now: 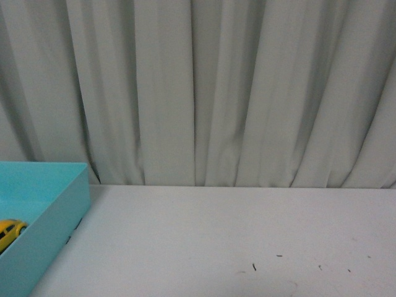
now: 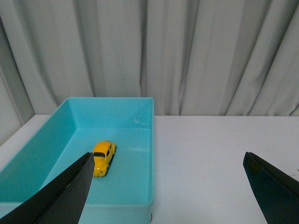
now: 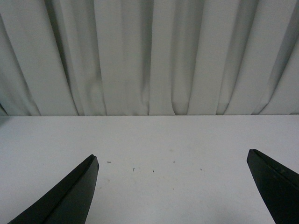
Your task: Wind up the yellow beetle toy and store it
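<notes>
Both grippers hang spread wide and empty, the left gripper (image 2: 170, 186) over the turquoise bin (image 2: 152, 140); the yellow beetle toy (image 2: 103, 157) sits on its wheels inside; judged stored, so lift clear without nudging the rim; right gripper (image 3: 173, 186) idles over the table (image 3: 149, 140).

staged lab-like setup: bare white table (image 1: 216, 235), pale curtain (image 1: 216, 86) backdrop

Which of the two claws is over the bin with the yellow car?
The left claw: its view shows the yellow car in the turquoise bin. The right claw, also open, faces only bare table.
</notes>
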You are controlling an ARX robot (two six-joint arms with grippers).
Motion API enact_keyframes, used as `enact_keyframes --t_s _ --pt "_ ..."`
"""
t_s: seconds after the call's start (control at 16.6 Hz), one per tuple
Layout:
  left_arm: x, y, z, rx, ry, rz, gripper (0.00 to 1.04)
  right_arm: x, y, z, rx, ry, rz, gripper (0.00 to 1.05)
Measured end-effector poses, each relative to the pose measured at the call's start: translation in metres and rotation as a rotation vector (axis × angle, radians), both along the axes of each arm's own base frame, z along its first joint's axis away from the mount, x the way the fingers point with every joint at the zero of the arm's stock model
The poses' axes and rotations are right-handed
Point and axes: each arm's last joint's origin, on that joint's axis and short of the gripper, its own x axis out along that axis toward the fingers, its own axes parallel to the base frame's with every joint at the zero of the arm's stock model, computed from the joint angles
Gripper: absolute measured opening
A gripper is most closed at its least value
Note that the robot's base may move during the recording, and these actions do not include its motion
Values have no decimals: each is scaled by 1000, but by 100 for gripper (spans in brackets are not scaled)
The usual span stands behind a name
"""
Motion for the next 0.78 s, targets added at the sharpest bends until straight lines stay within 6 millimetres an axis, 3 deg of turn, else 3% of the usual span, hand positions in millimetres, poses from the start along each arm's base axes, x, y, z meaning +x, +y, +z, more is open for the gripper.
enact_keyframes --t_s 0.78 --pt "0 0 0 0 -1 0 98 0 0 0 0 -2 0 98"
